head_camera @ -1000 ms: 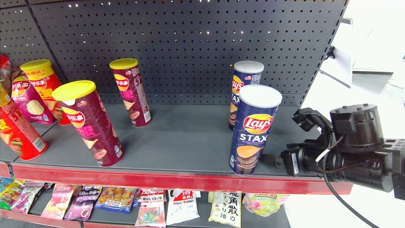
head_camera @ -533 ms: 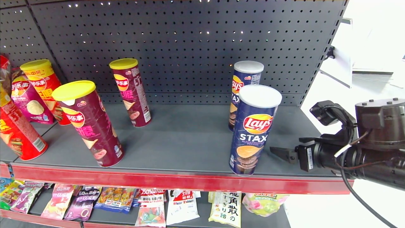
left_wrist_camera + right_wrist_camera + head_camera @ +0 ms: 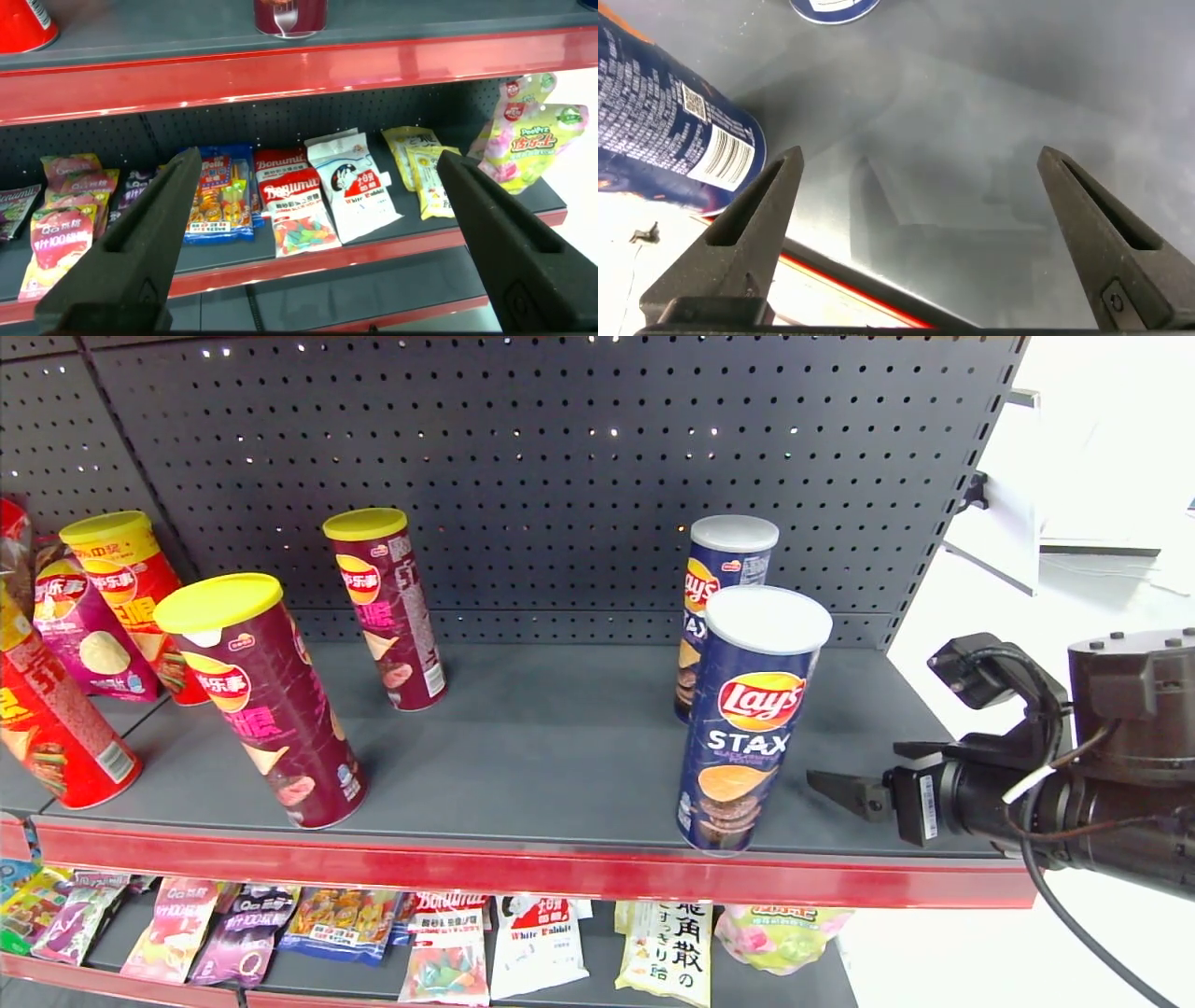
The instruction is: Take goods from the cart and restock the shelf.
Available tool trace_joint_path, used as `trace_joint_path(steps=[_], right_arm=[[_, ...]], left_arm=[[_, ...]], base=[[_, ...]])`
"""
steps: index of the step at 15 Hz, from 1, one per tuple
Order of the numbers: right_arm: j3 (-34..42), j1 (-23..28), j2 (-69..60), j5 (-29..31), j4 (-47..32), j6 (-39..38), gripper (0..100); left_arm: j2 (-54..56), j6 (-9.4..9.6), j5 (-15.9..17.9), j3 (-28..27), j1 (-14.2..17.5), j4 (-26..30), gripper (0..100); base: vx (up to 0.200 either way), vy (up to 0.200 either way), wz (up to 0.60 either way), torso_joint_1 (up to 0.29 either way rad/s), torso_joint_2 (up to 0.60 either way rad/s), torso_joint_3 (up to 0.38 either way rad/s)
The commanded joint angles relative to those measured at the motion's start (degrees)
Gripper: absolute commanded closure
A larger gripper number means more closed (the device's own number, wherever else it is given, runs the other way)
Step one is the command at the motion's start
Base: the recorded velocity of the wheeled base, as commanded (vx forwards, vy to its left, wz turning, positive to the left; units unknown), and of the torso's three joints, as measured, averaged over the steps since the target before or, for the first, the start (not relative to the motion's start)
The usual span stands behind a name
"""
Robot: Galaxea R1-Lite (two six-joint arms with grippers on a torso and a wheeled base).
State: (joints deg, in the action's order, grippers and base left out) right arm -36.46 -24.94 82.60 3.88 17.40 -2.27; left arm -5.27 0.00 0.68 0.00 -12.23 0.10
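Right pincer (image 3: 854, 762) has backed off rightward from the blue can (image 3: 747, 728) over the last second; its fingers are spread and hold nothing. The can stands upright at the front lip of the shelf (image 3: 541, 747), right end, just ahead of a second blue can (image 3: 726, 569). Reads as placement done; the next item from the cart is likely due. Left pincer (image 3: 318, 159) is spread wide and empty before the snack bags (image 3: 290, 201) on the lower tier. Labels: blue cans carry a red-and-yellow logo, white lettering and a chip picture. Maroon cans (image 3: 261, 700) at left have yellow lids and apparently Chinese script.
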Motion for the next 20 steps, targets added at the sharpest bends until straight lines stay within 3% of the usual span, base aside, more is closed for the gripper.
trace_joint_path(steps=[1,16,20], right_arm=[[0.2,0.0,0.2,0.0,0.0,0.0,0],[0.8,-2.4,1.2,0.0,0.1,1.1,0],[3.9,5.1,-6.8,0.0,1.4,2.2,0]], left_arm=[[-0.1,0.00,0.0,0.0,0.0,0.0,0],[-0.1,0.00,0.0,0.0,0.0,0.0,0],[-0.1,0.00,0.0,0.0,0.1,0.0,0]], base=[[0.000,0.000,0.00,0.000,0.00,0.000],[0.000,0.000,0.00,0.000,0.00,0.000],[0.000,0.000,0.00,0.000,0.00,0.000]])
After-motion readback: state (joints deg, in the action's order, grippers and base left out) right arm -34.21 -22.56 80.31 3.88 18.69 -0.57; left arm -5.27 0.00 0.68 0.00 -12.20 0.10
